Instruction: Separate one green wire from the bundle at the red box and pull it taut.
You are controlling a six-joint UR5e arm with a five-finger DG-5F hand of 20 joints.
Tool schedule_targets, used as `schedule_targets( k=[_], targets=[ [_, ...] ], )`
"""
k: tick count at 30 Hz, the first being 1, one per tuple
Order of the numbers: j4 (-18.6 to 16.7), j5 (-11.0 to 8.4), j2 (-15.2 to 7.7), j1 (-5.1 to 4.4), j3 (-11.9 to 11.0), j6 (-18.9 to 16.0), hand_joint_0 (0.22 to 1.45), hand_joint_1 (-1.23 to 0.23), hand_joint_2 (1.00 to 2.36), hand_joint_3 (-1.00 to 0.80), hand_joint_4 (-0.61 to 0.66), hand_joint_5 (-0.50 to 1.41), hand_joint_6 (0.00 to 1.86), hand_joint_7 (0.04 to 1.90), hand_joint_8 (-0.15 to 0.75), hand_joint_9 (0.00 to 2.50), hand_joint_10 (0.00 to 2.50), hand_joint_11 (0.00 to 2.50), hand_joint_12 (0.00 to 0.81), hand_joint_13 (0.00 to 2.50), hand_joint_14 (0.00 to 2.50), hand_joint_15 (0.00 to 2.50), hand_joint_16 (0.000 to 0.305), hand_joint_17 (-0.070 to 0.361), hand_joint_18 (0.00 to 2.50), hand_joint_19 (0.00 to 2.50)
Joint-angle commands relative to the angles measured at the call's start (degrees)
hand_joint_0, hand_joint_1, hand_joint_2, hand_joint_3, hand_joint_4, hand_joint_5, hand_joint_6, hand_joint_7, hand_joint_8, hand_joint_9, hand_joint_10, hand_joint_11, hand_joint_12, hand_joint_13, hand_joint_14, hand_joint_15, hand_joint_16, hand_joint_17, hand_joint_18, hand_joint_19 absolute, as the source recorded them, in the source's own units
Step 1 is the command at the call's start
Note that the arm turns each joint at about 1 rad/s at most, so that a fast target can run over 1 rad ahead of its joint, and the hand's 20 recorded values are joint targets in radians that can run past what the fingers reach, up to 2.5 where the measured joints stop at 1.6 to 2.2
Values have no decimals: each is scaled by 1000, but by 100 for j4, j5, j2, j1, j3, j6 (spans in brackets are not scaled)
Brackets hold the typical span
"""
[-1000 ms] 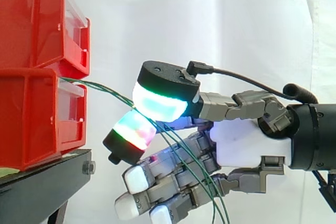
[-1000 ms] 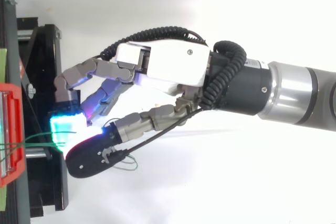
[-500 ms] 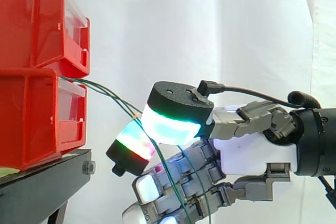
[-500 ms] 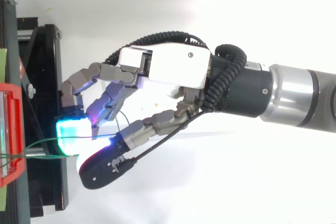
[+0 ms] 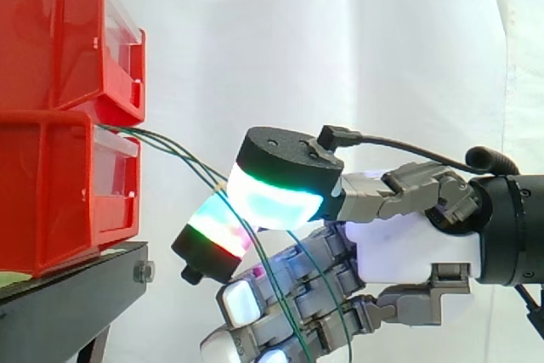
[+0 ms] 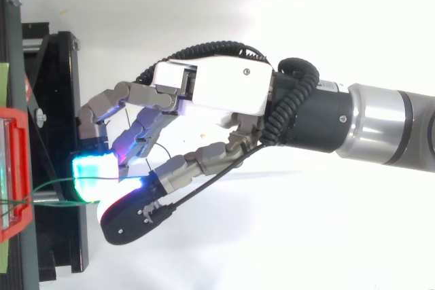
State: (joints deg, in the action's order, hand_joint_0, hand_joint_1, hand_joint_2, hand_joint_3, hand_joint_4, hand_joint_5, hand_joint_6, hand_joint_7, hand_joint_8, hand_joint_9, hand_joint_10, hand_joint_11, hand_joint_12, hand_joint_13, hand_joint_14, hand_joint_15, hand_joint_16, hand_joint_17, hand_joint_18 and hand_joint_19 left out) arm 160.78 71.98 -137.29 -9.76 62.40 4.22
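Observation:
Several thin green wires (image 5: 170,146) leave the gap between the two stacked red bins (image 5: 51,193) and slope down to the right. My hand (image 5: 408,244) reaches in from the right, level with the lower bin. Its thumb pad (image 5: 272,197) glows green-cyan and meets a red-green glowing fingertip (image 5: 214,225), with the wires running in between them. Below the pinch, wire strands hang down across the curled lower fingers. From above, one green wire (image 6: 47,185) runs from the red bin's edge (image 6: 13,174) to the cyan pad of my hand (image 6: 217,89).
The bins stand on a black stand (image 5: 68,295) whose edge lies just left of and below my fingertips. The stand (image 6: 58,100) also shows from above. A white curtain hangs behind, with open room to the right of the bins.
My hand has drawn back to the right and dropped slightly, so the wires span a longer stretch from the bins. In the last half second it has hardly moved.

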Motion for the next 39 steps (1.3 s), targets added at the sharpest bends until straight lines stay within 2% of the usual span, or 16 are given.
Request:
schedule_targets(
  k=[1,2,4,6,8,12,16,22,28,32,36,39],
  targets=[
    [15,0,0,0,0,0,642,-731,1002,-473,180,-193,844,1200,331,938,17,660,348,902,11,313,54,122,885,387],
    [15,9,0,0,0,0,641,-790,1002,-481,194,-201,848,1190,323,900,19,647,344,877,11,302,54,122,872,382],
    [15,17,0,26,-9,-18,612,-819,1000,-500,202,-207,847,1187,320,885,19,644,343,868,11,306,55,123,868,388],
    [15,17,0,35,-26,-35,549,-779,1000,-500,208,-208,848,1167,333,892,18,641,353,874,11,310,57,127,877,390],
    [15,17,0,53,-44,-35,502,-667,1000,-500,216,-203,842,1130,351,920,15,627,368,886,10,310,59,134,900,406],
    [85,35,9,62,-52,-35,496,-489,1000,-500,218,-186,797,1129,356,946,15,620,381,899,10,317,61,136,911,437],
    [147,44,9,79,-96,-35,504,-431,1000,-500,200,-173,750,1165,350,948,16,601,381,892,10,325,60,135,905,448],
    [156,61,9,105,-123,-27,544,-458,1000,-492,184,-165,726,1209,348,945,17,600,371,882,11,322,58,129,887,462],
    [208,70,9,149,-123,0,593,-543,1017,-314,166,-167,737,1260,342,947,16,606,364,886,11,323,56,125,875,460],
    [217,70,9,158,-132,0,589,-575,1022,-241,194,-193,789,1187,342,913,17,616,364,880,11,332,56,126,875,450],
    [217,105,18,176,-132,0,591,-594,1018,-284,210,-197,796,1180,337,908,18,620,363,880,11,326,56,126,874,450],
    [217,114,18,185,-140,9,567,-585,1010,-394,208,-196,801,1153,342,926,15,621,363,889,11,328,56,127,879,457]
  ],
)
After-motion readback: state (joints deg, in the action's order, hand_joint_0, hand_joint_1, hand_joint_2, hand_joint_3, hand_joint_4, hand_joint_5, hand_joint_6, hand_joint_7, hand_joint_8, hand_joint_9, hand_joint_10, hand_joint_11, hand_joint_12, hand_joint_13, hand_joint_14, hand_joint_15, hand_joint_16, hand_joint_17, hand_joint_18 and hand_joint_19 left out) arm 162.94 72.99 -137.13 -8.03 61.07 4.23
